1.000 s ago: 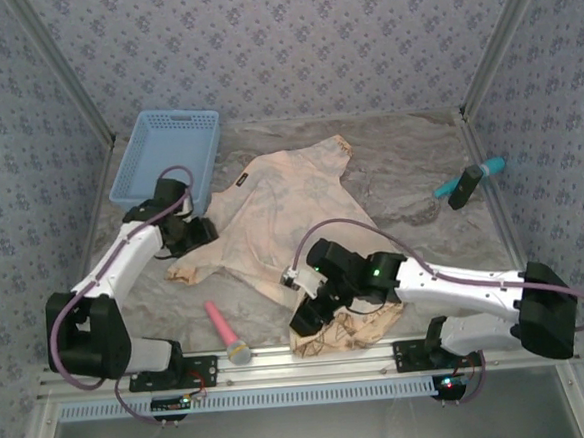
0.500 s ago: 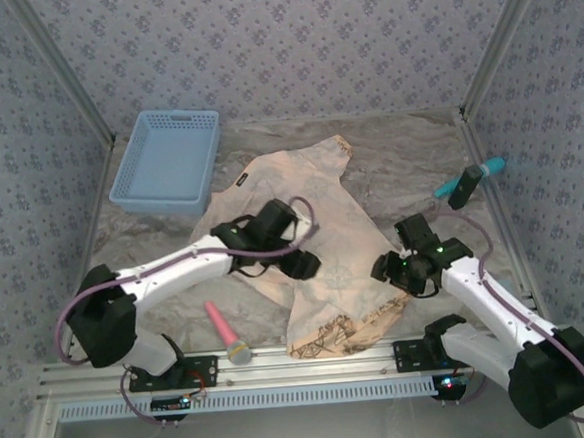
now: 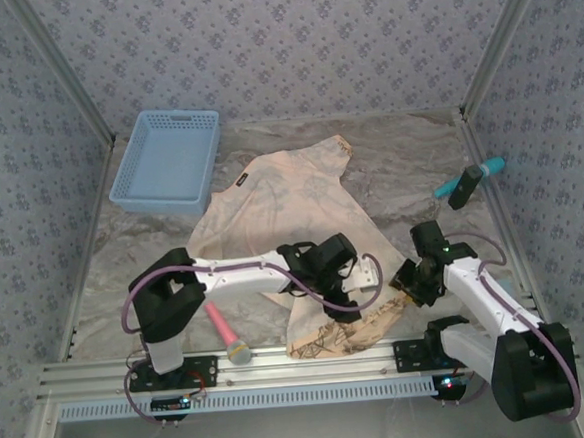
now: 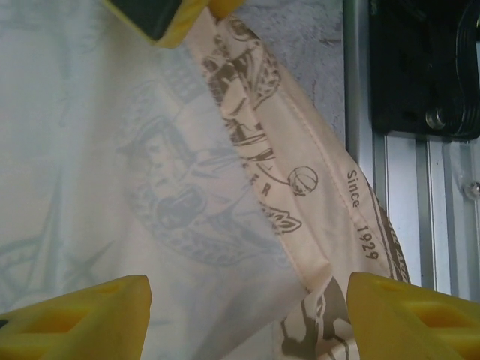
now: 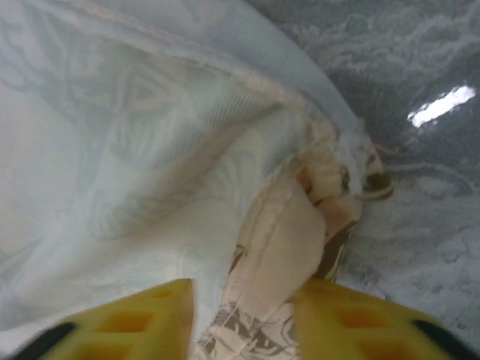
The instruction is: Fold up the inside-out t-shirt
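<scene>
The inside-out t-shirt (image 3: 281, 205) lies spread across the middle of the table, pale reverse side up, with its printed hem (image 3: 345, 331) turned up near the front rail. My left gripper (image 3: 350, 300) reaches across over that hem. In the left wrist view it (image 4: 247, 315) is open, its yellow fingers (image 4: 82, 315) wide apart above the pale cloth (image 4: 112, 150) and the printed band (image 4: 315, 202). My right gripper (image 3: 407, 289) sits at the shirt's right front corner. It (image 5: 241, 322) is open, straddling a folded hem (image 5: 281, 247) that touches its right finger.
A blue basket (image 3: 168, 162) stands at the back left. A pink microphone-shaped object (image 3: 223, 329) lies near the front rail (image 3: 302, 357), left of the shirt. A teal and black tool (image 3: 467, 180) lies at the right wall. The rail and a black mount (image 4: 424, 67) are close beside the hem.
My left arm swung from the basket side across the shirt to its front hem. My right gripper moved right from the bunched hem, which spread out toward the right corner.
</scene>
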{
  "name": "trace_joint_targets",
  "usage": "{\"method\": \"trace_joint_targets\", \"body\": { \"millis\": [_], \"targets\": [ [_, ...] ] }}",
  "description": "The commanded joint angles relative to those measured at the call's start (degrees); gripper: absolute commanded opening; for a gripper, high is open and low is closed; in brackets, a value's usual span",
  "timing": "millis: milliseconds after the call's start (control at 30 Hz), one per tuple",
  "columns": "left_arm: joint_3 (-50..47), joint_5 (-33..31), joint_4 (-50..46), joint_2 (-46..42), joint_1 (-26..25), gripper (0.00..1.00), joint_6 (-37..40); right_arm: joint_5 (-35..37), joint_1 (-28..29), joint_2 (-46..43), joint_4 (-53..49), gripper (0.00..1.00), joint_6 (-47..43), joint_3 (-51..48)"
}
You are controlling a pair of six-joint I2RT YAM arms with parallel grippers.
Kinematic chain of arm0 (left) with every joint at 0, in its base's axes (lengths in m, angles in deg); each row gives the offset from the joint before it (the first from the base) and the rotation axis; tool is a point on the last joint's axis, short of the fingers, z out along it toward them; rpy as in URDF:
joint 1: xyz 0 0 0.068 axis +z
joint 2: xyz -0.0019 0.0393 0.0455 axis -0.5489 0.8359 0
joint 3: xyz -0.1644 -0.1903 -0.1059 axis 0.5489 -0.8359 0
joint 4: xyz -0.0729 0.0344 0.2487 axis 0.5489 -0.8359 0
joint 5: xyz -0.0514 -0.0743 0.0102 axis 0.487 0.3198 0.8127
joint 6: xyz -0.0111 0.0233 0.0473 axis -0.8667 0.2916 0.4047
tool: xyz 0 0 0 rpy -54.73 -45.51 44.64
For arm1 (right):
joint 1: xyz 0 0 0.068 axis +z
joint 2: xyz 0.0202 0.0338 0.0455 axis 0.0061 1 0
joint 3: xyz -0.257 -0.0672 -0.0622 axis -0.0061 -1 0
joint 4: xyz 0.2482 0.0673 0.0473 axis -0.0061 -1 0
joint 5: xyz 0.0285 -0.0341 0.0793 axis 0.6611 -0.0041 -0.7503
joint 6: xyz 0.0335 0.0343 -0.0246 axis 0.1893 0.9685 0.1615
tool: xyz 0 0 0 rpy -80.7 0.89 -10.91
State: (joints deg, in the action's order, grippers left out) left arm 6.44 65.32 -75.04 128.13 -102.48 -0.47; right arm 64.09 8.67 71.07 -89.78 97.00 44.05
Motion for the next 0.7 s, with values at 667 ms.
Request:
{"method": "trace_joint_targets", "body": {
  "millis": [667],
  "targets": [
    [3.41,-9.14,10.62,4.23,-2.39,0.79,-3.32,-0.57,-0.58,-2.78,-2.23,0.00,7.52,10.06]
  ]
}}
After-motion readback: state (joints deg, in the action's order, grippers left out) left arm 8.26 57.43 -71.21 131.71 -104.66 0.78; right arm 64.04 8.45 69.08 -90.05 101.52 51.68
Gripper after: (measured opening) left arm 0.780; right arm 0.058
